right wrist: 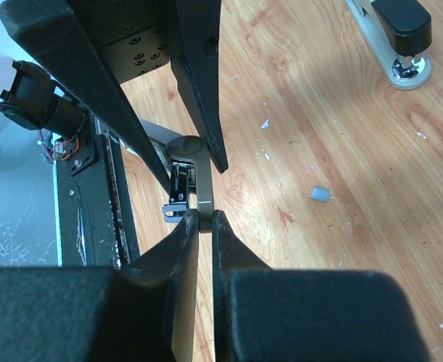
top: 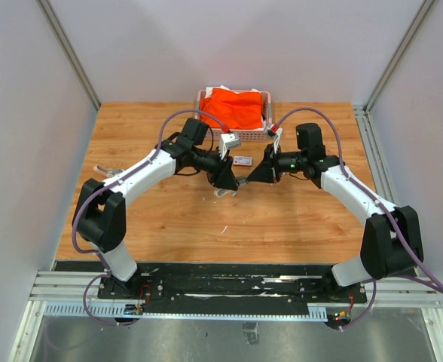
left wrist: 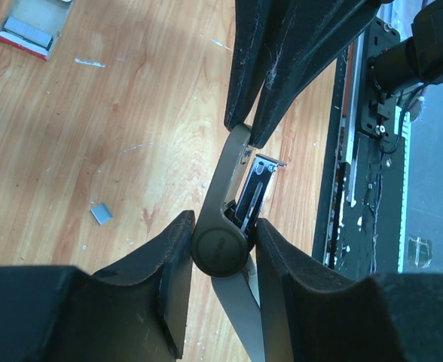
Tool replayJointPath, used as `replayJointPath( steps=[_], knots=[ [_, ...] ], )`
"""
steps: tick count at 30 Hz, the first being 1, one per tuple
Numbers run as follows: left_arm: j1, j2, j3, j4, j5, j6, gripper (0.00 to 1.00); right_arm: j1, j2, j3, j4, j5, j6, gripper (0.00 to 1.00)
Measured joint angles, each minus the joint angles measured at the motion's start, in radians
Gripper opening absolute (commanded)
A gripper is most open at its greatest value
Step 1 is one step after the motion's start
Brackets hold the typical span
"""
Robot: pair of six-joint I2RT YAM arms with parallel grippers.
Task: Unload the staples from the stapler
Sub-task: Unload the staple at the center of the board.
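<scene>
A: Wooden table (top: 154, 219). Opened stapler (left wrist: 221, 177) held between the arms. Left gripper (left wrist: 223, 241) pinches the round hinge; right gripper (right wrist: 205, 223) is clamped on the grey top arm. Risk?

B: Uneven pull could twist the hinge out of that grip.

A: Staples?

B: One short staple strip (right wrist: 320, 194) lies on the wood, well apart from both grippers. Magazine (left wrist: 252, 192) contents: cannot tell.

White-shelled left arm (top: 135, 177) and right arm (top: 349, 188) on black joints, bolted to a black plate (top: 236, 285). Looped above that plate by purple cables (top: 187, 112). Tipped with matte black wedge fingers (left wrist: 161, 279), dust-flecked. Thin red wires (top: 145, 296) at plate's ends.
</scene>
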Motion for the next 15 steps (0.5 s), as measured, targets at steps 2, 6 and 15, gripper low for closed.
replayJointPath(
  steps=[2,6,15],
  knots=[
    [0.000,0.002,0.002,-0.002,0.000,0.000,0.25,0.000,0.000,0.000,0.000,0.000,-0.003,0.01],
    [0.000,0.002,0.003,-0.003,0.000,0.000,0.25,0.000,0.000,0.000,0.000,0.000,-0.003,0.04],
    [0.000,0.002,0.003,-0.003,-0.045,0.016,0.22,0.000,0.000,0.000,0.000,0.003,0.010,0.31]
  ],
)
